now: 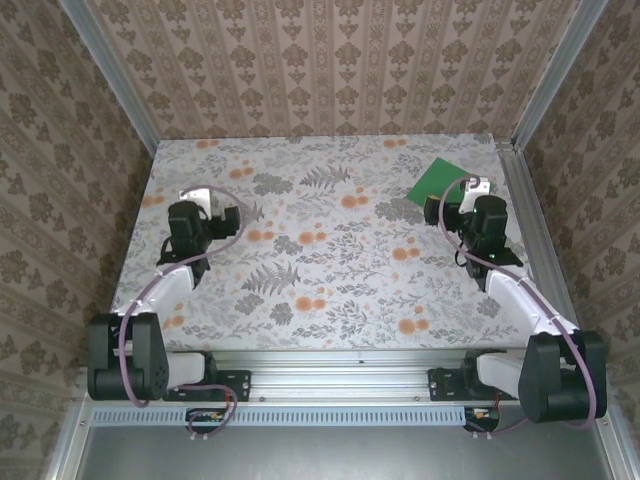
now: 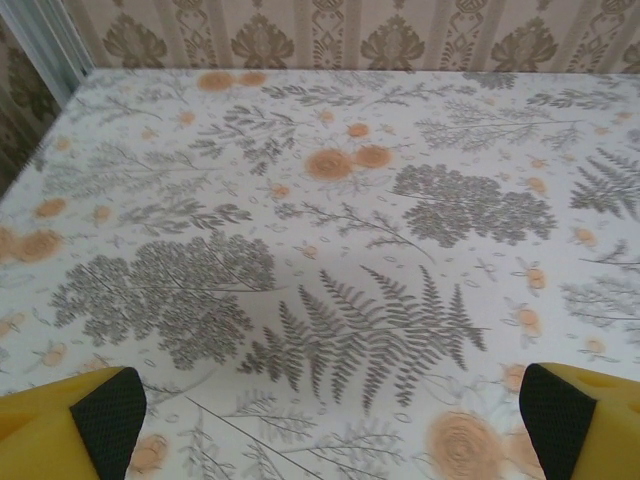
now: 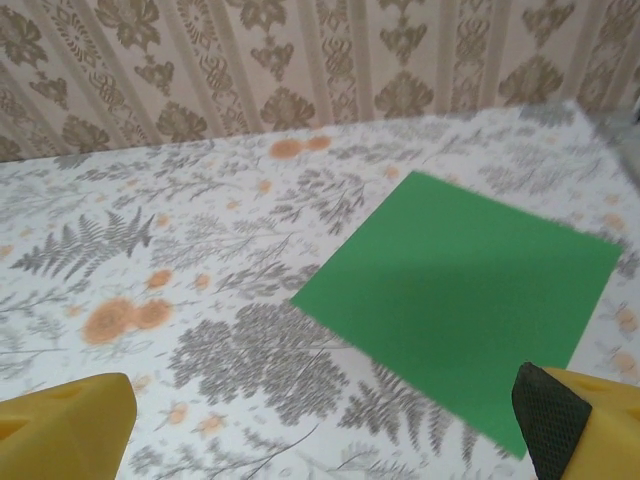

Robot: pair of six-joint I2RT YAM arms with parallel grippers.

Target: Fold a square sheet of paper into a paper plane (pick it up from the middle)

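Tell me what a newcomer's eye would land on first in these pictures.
The bright green square sheet of paper stands out, lying flat near the far right corner of the table, which is printed all over with grey ferns and orange flowers. The right pincer hangs open close by the sheet, and the left pincer is open over the table's left side. Patterned beige wallpaper closes in three sides.

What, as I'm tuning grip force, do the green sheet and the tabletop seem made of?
The square sheet of paper: probably thin paper, matte, plain green; it lies flat with crisp edges and no glare. The table: a smooth floral-printed covering, likely vinyl or laminate; uncertain.
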